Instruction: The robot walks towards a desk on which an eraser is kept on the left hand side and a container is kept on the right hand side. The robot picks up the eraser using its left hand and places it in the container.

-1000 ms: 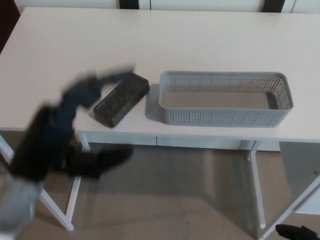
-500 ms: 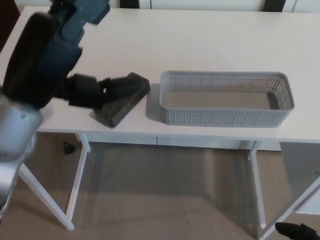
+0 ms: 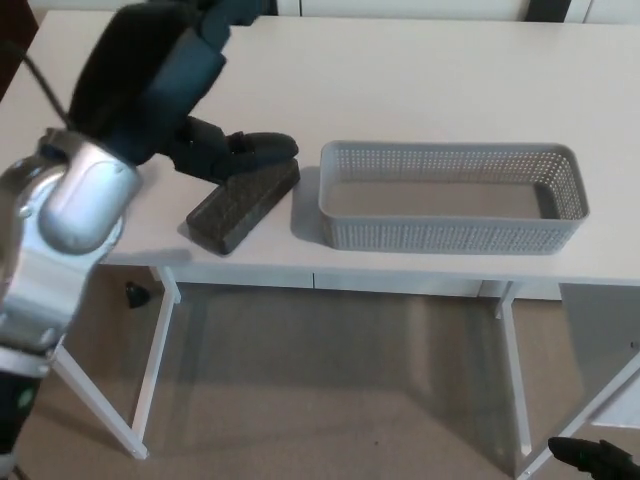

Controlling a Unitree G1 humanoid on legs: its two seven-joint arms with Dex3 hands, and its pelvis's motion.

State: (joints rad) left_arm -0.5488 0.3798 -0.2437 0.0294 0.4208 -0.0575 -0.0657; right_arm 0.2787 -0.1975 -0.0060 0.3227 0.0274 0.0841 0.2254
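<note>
A dark grey eraser (image 3: 237,207) lies slantwise on the white desk (image 3: 420,80), near the front edge and just left of the container. The container (image 3: 450,228) is a long grey perforated basket with nothing visible inside. My left hand (image 3: 225,152) hovers over the eraser's far end with its fingers apart, and one finger (image 3: 270,146) reaches across that end. I cannot tell if it touches the eraser. My left forearm (image 3: 150,70) hides part of the desk's left side. A dark shape in the bottom right corner looks like my right hand (image 3: 592,460), low beside the desk.
The desk's front edge runs just below the eraser and the container. White desk legs (image 3: 160,340) stand on beige carpet. A small black object (image 3: 135,293) lies on the floor under the desk's left side. A white wall panel lines the far edge.
My left arm rose a little and moved farther over the desk. The hand now sits farther back over the eraser's far end. Eraser and container have not moved.
</note>
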